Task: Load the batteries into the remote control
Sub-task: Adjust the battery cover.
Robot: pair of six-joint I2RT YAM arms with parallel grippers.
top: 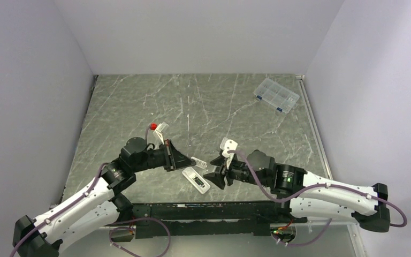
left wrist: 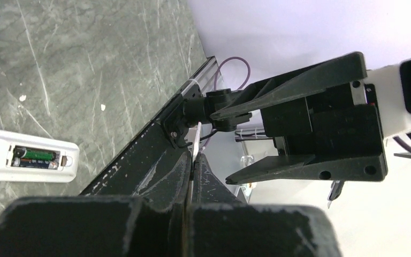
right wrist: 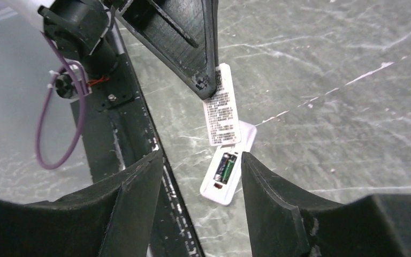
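The white remote control [top: 196, 180] lies on the table between my two grippers, back side up with its compartment uncovered. One green and one black battery sit inside it; they also show in the left wrist view [left wrist: 35, 157]. My left gripper [top: 189, 159] is shut on a thin white cover [right wrist: 222, 112] with a printed label and holds it tilted high above the table. The left wrist view shows this cover edge-on [left wrist: 197, 140]. My right gripper [right wrist: 200, 155] is open and empty, hovering over the remote [right wrist: 219, 190], apart from it.
A clear compartmented plastic box [top: 276, 95] sits at the back right by the table's edge. A black rail [top: 203, 206] runs along the near edge, close beside the remote. White walls close in the table on three sides.
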